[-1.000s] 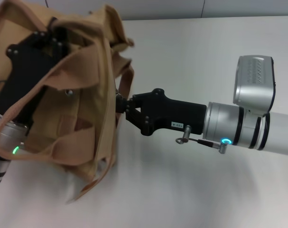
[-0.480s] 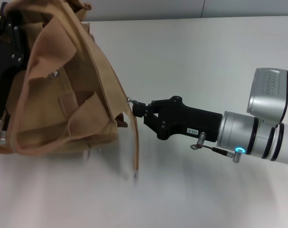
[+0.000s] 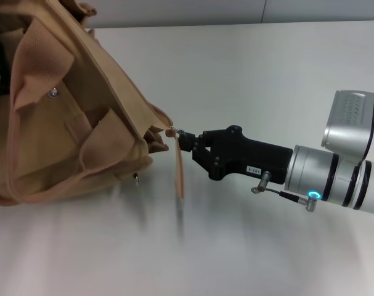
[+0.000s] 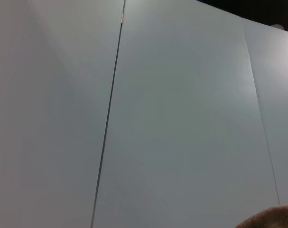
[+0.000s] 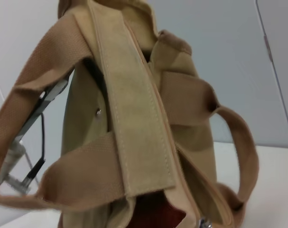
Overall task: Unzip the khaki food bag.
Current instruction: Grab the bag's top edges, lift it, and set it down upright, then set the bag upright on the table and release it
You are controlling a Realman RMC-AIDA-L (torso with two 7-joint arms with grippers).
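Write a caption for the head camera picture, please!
Right gripper pinches the zipper pull of the khaki food bag above the table.

Small label on the right gripper [image 3: 185, 143] (seemingly unreadable)

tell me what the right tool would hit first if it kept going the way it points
The khaki food bag: the right tool points at its zipper end and is shut on the zipper pull, so it looks like no free gap lies ahead.

The khaki food bag [image 3: 69, 117] is cut off by the head view's left and top edges. The left gripper is hidden behind it. A dangling strap [image 3: 179, 185] is blurred near its lower end.
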